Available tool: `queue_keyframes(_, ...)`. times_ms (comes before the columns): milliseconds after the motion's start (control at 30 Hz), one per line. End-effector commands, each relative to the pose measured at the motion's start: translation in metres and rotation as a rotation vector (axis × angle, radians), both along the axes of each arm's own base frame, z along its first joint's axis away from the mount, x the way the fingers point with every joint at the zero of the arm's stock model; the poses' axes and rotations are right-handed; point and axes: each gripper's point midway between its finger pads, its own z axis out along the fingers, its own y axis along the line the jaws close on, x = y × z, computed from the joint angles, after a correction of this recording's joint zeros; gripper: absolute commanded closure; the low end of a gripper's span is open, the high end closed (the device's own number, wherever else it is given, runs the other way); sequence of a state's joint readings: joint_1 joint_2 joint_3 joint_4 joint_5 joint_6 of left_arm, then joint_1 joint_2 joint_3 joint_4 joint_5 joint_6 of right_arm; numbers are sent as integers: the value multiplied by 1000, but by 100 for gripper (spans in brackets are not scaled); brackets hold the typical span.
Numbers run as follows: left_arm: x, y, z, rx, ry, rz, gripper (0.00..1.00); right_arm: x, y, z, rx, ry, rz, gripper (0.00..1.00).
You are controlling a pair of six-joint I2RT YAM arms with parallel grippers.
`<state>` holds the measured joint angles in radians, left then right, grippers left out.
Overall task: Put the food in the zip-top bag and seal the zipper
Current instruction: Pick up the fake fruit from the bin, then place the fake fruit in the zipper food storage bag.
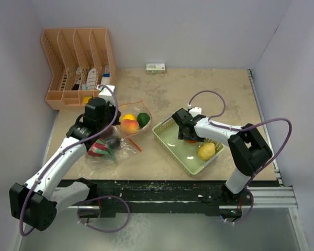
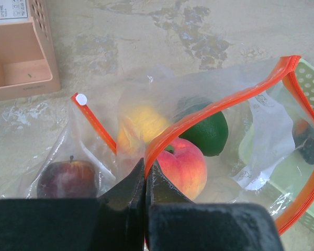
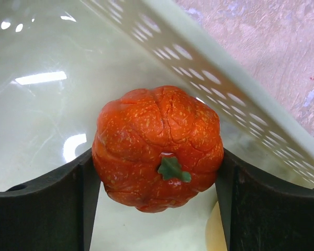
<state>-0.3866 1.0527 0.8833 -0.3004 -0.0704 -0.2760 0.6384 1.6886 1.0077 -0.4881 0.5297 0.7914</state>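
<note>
The zip-top bag (image 2: 261, 130) lies left of centre, its mouth held up. My left gripper (image 2: 145, 170) is shut on the orange-red zipper (image 2: 214, 107); the white slider (image 2: 81, 99) stands at the strip's far end. Inside the bag I see a peach (image 2: 186, 164), a green lime (image 2: 209, 130), a yellow fruit (image 2: 141, 123) and a dark apple (image 2: 68, 178). In the pale green tray (image 3: 214, 78), my right gripper (image 3: 157, 178) has both fingers against an orange pumpkin (image 3: 157, 141). From above, the left gripper (image 1: 112, 125) is at the bag (image 1: 131, 137) and the right gripper (image 1: 188, 137) is in the tray (image 1: 180, 152).
A yellow food piece (image 1: 206, 151) lies in the tray beside the right gripper. A red piece with green leaves (image 1: 99, 149) sits under the left arm. An orange file rack (image 1: 78, 63) stands at the back left, a small box (image 1: 155, 67) by the back wall.
</note>
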Motion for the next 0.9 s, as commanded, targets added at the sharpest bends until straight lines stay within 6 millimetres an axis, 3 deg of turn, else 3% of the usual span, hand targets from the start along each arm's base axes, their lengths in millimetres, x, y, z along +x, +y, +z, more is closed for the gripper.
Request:
queue_keyframes(0, 4, 0, 13, -15, -59, -4, 100, 10, -12, 17, -42, -75, -41, 35)
queue_keyframes(133, 4, 0, 11, -10, -55, -1, 100, 11, -13, 43, -32, -134, -17, 65)
queue_keyframes(200, 5, 1, 13, -10, -58, 4, 100, 9, 1, 62, 17, -175, 40, 68)
queue_keyframes(333, 4, 2, 12, -6, -56, 5, 100, -3, 69, 134, 147, -329, 260, 67)
queue_keyframes(467, 5, 2, 11, -4, -52, 7, 100, -20, 155, 204, 424, -415, 554, 66)
queue_keyframes(533, 4, 2, 10, -5, -50, 7, 100, -20, 187, 232, 543, -468, 650, 66)
queue_keyframes(733, 7, 0, 6, -9, -39, 5, 100, -11, 239, 278, 686, -548, 777, 63)
queue_keyframes(867, 8, -2, 8, -15, -44, -1, 100, 1, 268, 263, 688, -499, 820, 54)
